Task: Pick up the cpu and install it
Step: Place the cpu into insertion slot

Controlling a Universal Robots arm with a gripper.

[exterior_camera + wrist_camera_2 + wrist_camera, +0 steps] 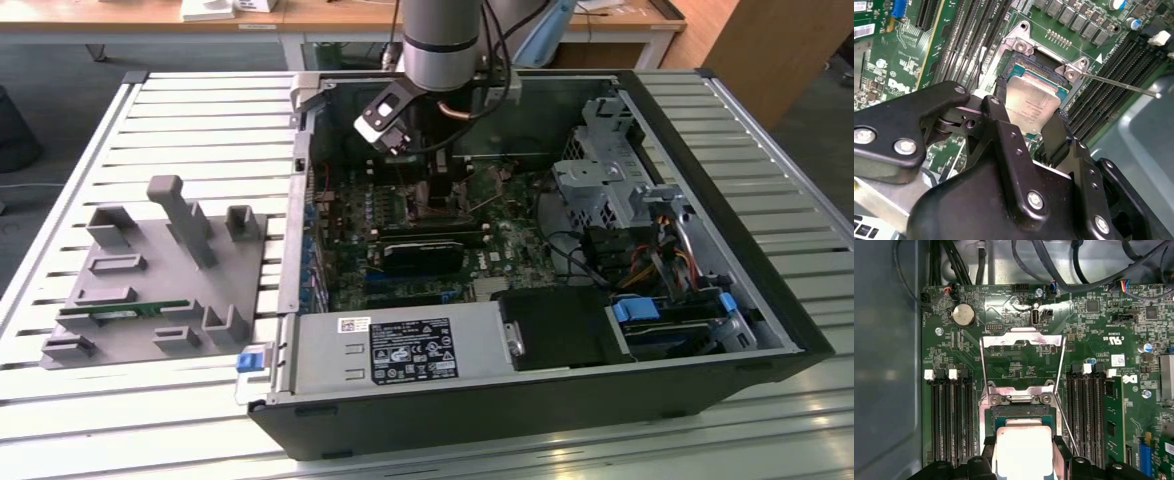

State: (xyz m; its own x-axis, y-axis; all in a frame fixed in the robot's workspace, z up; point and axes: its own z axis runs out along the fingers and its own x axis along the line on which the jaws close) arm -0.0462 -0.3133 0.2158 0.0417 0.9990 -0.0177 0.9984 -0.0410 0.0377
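Note:
The cpu point(1031, 102), a flat square chip with a shiny silver top, sits between my black fingers point(999, 117) directly over the open motherboard socket point(1021, 70). My gripper point(1029, 125) is shut on its two opposite edges. In the first wrist view the cpu point(1024, 447) looks bright white above the socket frame point(1021, 400), and the gripper point(1024, 460) is on both sides of it. In the exterior view the gripper point(430, 190) reaches down inside the open computer case point(747, 300), with the arm hiding the socket.
The socket's load plate point(1021, 340) stands flipped open and its thin lever point(1119, 85) sticks out sideways. Memory slots point(951, 420) flank the socket, and a green stick point(1114, 425) fills one. A grey fixture point(147, 280) lies at the exterior view's left. The power supply point(400, 350) is near the case front.

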